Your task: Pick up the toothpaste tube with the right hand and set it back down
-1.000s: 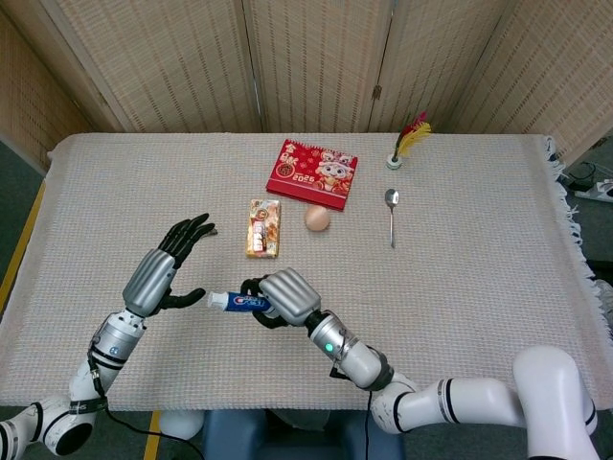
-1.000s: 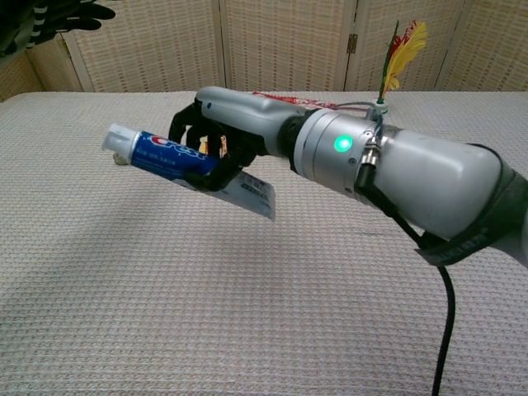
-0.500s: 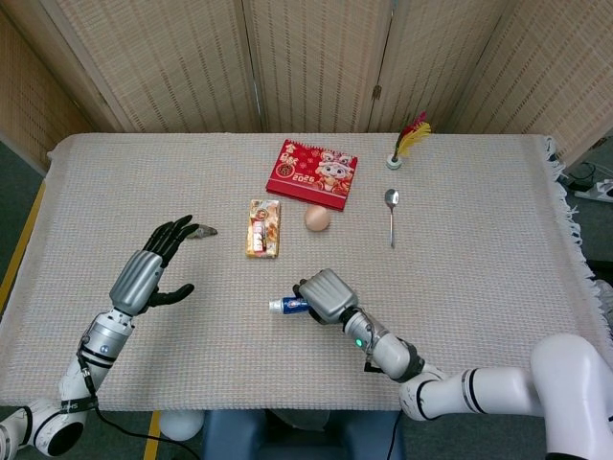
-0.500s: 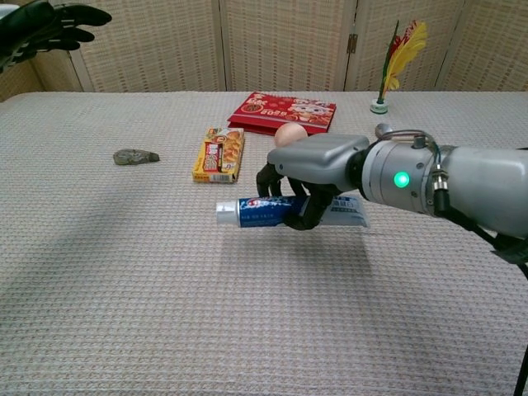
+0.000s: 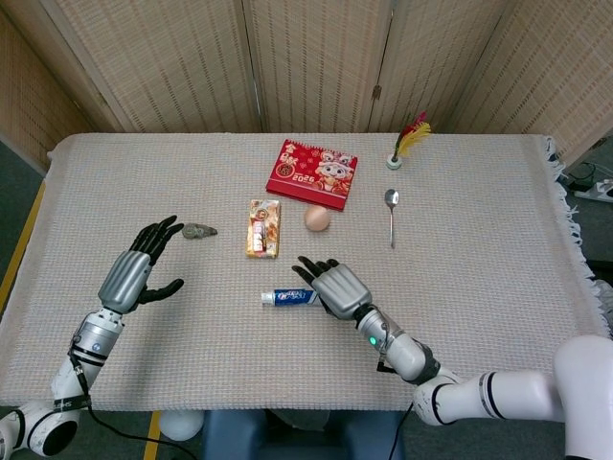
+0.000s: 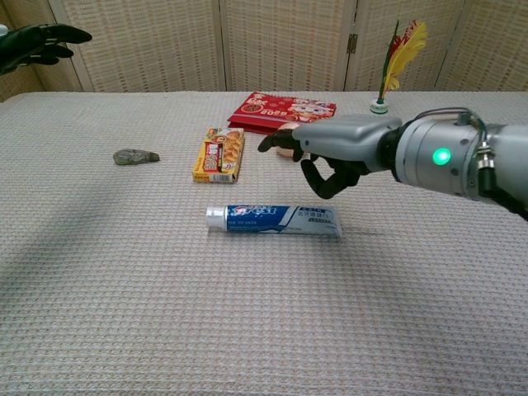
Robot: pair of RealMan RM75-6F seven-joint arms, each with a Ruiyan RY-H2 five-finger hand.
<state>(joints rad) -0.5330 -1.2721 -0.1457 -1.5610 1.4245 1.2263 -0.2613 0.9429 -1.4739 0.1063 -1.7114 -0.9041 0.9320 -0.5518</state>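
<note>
Your right hand (image 6: 334, 153) hovers, fingers apart, just above the blue-and-white toothpaste tube (image 6: 273, 220) lying mid-frame on the woven cloth; withdraw upward, or trailing fingertips may drag it.

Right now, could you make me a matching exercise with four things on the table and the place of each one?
Things:
1. blue-and-white toothpaste tube
2. metal spoon
3. red printed booklet
4. open right hand

Places:
a. beside the feather shuttlecock
b. above the tube, apart from it
c. flat on the cloth, cap pointing left
d. behind the brown egg

Pairs: 1-c, 2-a, 3-d, 4-b
</note>
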